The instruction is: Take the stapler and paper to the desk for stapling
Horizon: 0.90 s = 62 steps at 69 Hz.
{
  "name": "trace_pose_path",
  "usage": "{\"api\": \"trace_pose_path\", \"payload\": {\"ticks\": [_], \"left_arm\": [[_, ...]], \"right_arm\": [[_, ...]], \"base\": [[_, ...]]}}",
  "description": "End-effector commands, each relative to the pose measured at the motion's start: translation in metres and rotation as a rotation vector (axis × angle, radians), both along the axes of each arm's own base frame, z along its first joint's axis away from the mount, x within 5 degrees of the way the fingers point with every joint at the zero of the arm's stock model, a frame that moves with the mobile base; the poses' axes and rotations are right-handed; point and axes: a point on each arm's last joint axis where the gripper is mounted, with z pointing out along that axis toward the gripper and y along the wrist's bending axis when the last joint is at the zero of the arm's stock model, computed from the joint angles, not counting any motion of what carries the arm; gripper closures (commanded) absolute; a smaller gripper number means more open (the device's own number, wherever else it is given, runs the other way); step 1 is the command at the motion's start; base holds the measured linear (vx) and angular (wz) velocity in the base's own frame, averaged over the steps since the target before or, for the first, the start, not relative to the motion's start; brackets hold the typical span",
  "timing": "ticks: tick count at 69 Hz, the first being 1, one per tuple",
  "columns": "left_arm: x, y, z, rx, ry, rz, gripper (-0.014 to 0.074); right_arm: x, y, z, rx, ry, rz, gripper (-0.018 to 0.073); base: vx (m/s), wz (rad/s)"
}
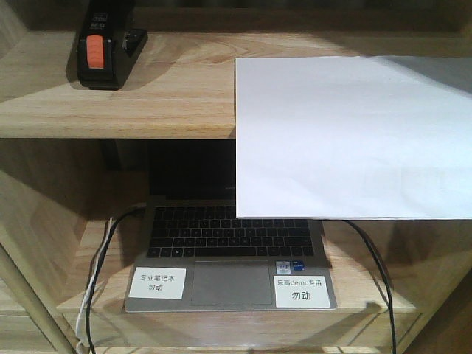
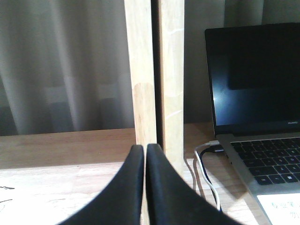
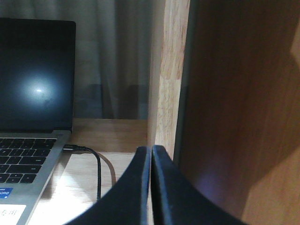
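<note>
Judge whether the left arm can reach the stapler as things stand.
Probably not directly: the left gripper sits shut, low beside the laptop, facing a shelf upright; the stapler sits on the shelf above.

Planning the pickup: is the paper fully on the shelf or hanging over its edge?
Hanging over. The paper lies spread flat, its front part reaching past the shelf edge, above the laptop.

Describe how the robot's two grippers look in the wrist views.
Left gripper: two matte black fingers, broad at the base, curving and tapering to narrow rounded tips. Right gripper looks the same. No markings or cables show on either.
</note>
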Motion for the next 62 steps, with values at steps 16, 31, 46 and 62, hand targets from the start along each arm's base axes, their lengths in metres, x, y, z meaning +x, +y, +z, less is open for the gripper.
{"api": "trace_pose_path", "payload": {"ticks": [16, 31, 46, 62], "left_arm": [[-0.0006, 0.0004, 0.0041, -0.012, -0.077, 0.002, 0.0603], [-0.0006, 0.0004, 0.0042, -0.012, -0.079, 0.002, 0.0603], [-0.0006, 0.0005, 0.0045, -0.013, -0.082, 0.002, 0.0603], [-0.0007, 0.0009, 0.0077, -0.013, -0.117, 0.007, 0.0603]], "right_arm": [[-0.0002, -0.0005, 0.0053, -0.013, -0.076, -0.007, 0.0568], [-0.0002, -0.0005, 0.0053, -0.013, -0.076, -0.007, 0.0568], [-0.0002, -0.0005, 0.0063, -0.014, -0.087, -0.008, 0.0568], [-0.0002, -0.0006, 0.0096, -0.016, -0.123, -0.008, 0.0568]], "base": [[0.0, 0.0], [0.0, 0.0], [0.0, 0.0], [0.0, 0.0]]}}
